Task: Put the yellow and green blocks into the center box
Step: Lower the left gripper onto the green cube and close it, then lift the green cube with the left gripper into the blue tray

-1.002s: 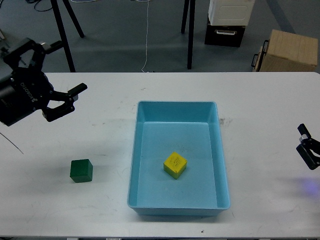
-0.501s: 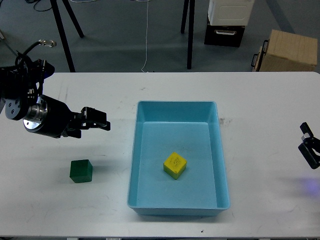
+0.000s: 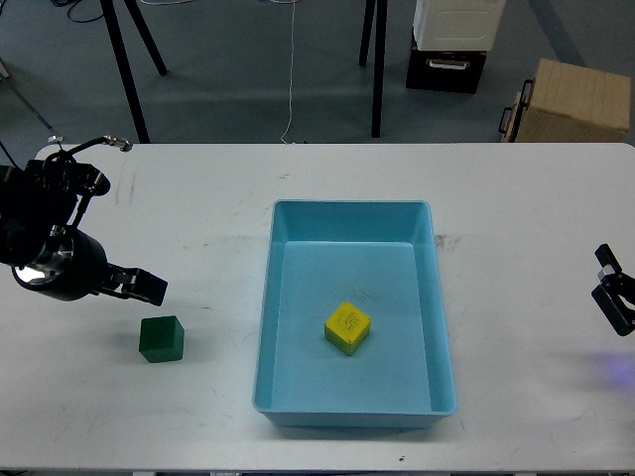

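Green cubic block (image 3: 161, 339) rests on the white table (image 3: 516, 198), left of the light-blue rectangular box (image 3: 353, 313) containing the yellow block (image 3: 347, 328). Left gripper (image 3: 139, 286) hovers just above-left; finger spacing indiscernible. Right gripper (image 3: 613, 297): likewise indiscernible.

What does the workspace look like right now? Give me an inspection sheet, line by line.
Surface: white table, faint scuffs.
Job's things: yellow block inside blue box; green block on table, left of box.
Clutter: nothing seen.
Grippers: left gripper just above the green block, state unclear; right gripper at right edge, empty.
Cables: white cord on floor.
Surroundings: stand legs, wooden cabinet, black-and-white case.
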